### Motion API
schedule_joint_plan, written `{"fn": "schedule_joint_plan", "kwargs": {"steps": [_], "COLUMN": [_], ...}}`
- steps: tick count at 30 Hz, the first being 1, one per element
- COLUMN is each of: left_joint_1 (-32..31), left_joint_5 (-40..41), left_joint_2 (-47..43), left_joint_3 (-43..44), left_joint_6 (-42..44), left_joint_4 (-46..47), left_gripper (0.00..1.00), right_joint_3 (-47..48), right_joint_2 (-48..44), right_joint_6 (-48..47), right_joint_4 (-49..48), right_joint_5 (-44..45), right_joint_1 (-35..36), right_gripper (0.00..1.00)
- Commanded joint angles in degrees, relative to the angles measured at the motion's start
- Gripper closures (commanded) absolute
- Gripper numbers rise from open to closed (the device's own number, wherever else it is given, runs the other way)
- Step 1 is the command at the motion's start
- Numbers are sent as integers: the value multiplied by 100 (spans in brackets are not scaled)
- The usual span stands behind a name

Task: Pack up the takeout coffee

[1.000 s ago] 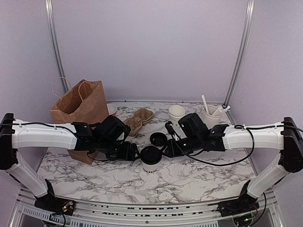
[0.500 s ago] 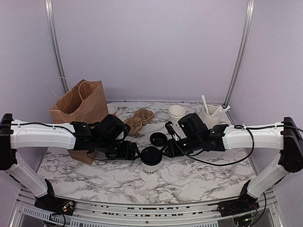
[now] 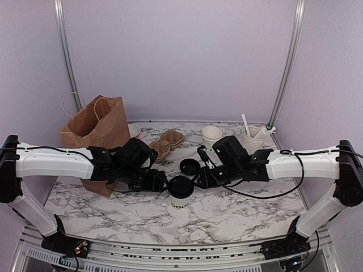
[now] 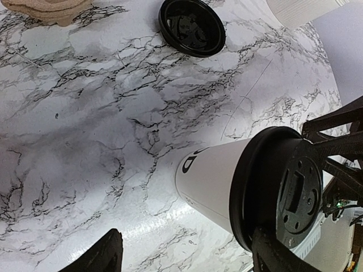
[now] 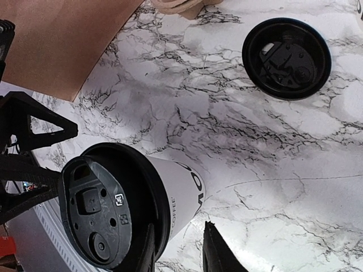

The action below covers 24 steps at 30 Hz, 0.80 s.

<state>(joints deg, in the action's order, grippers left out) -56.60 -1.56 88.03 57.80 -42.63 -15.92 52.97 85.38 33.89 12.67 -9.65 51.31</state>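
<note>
While utensils (image 3: 258,134) fill one cup (image 3: 252,145), coffee's (image 3: 180,191) lidded.

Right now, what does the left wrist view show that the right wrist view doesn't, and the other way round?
Only the left wrist: part of a plain white cup at the top right edge. Only the right wrist: the brown paper bag in the top left corner. Both: the takeout coffee, lidded and standing on the marble table, the loose black lid lying beyond it, and a corner of the cardboard cup carrier.
</note>
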Motion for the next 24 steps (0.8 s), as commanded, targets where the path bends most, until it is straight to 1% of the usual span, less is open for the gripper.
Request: {"fn": "schedule_joint_plan", "kwargs": {"steps": [1, 5, 8, 15, 19, 24], "left_joint_1": [-17, -13, -18, -12, -18, -16], "left_joint_5": [-55, -28, -15, -1, -6, -28], "left_joint_2": [145, 245, 338, 467, 542, 553], "left_joint_3": [91, -68, -344, -820, -869, -709], "left_joint_6": [27, 6, -29, -113, -123, -82], "left_joint_4": [82, 89, 145, 306, 342, 321], "left_gripper": [21, 21, 21, 21, 22, 22], "right_joint_3": [176, 188, 103, -602, -1037, -1100], "right_joint_2": [135, 198, 278, 356, 374, 150], "right_joint_6": [-5, -12, 1, 229, 431, 531], "right_joint_4": [141, 132, 103, -255, -477, -371], "right_joint_5": [84, 87, 89, -38, -91, 71], "right_joint_1": [94, 120, 138, 166, 274, 327], "right_gripper": [72, 72, 72, 73, 73, 74]}}
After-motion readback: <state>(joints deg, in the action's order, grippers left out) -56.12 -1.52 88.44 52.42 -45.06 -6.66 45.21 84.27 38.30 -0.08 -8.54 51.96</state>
